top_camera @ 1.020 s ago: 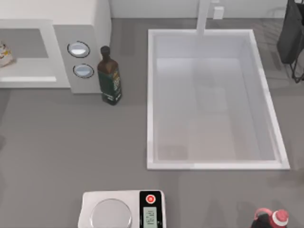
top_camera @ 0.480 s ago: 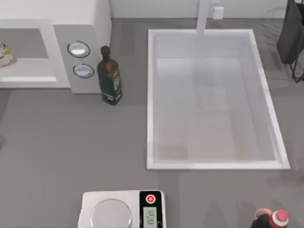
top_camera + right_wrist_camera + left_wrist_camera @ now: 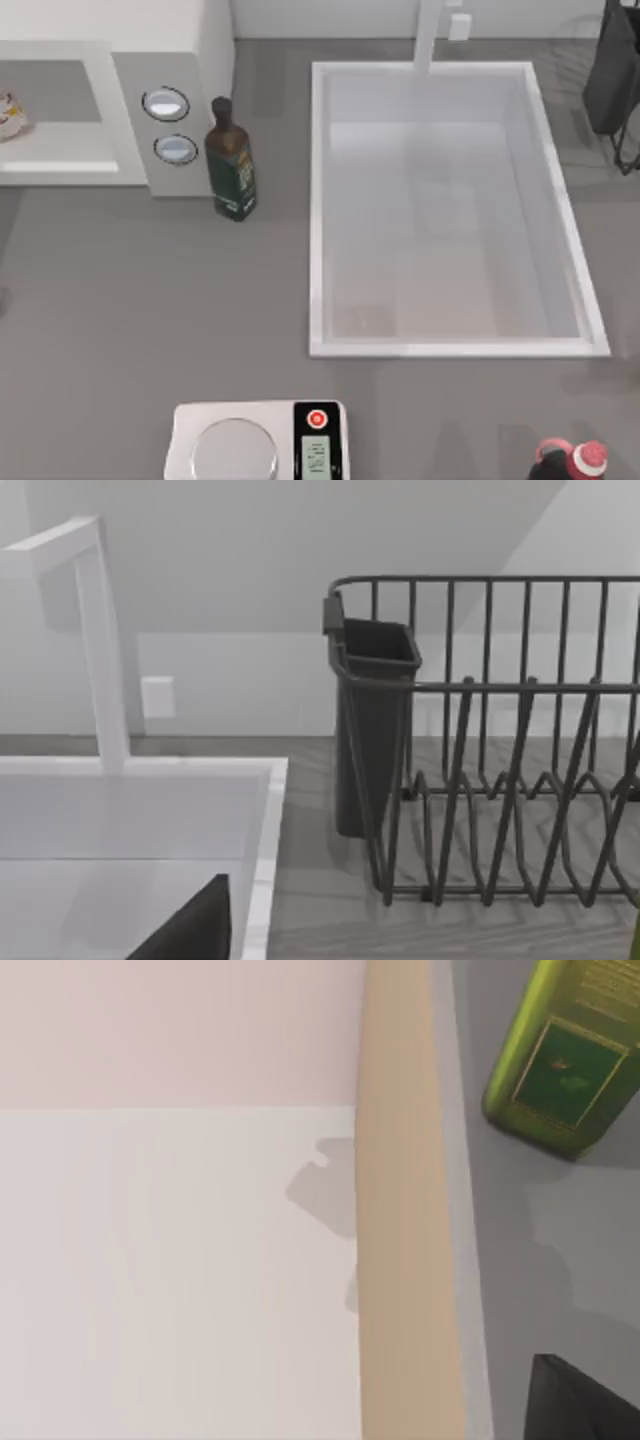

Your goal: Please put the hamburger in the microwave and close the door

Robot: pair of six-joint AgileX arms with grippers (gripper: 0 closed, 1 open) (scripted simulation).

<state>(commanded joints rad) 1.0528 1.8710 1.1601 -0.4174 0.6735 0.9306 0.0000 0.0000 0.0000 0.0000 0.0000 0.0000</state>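
The white microwave (image 3: 110, 25) stands at the table's back left, and its grey control panel (image 3: 168, 125) carries two round dials. Its front stands open onto a grey cavity with a white floor. The hamburger (image 3: 8, 113), a small pale lump, lies in that cavity at the top view's left edge. The door is out of view. The left wrist view looks closely at a white microwave surface (image 3: 180, 1260) with a tan strip (image 3: 405, 1210) beside it, and a dark part of my left gripper (image 3: 585, 1400) shows at the corner. A dark part of my right gripper (image 3: 190, 930) hangs above the sink's rim.
A dark green oil bottle (image 3: 231, 160) stands right of the microwave's panel. A large white sink (image 3: 318, 210) with a faucet (image 3: 428, 35) takes up the middle right. A dark dish rack (image 3: 615, 80) stands at the back right. A white kitchen scale (image 3: 260, 440) and a red-capped bottle (image 3: 572, 460) sit at the front edge.
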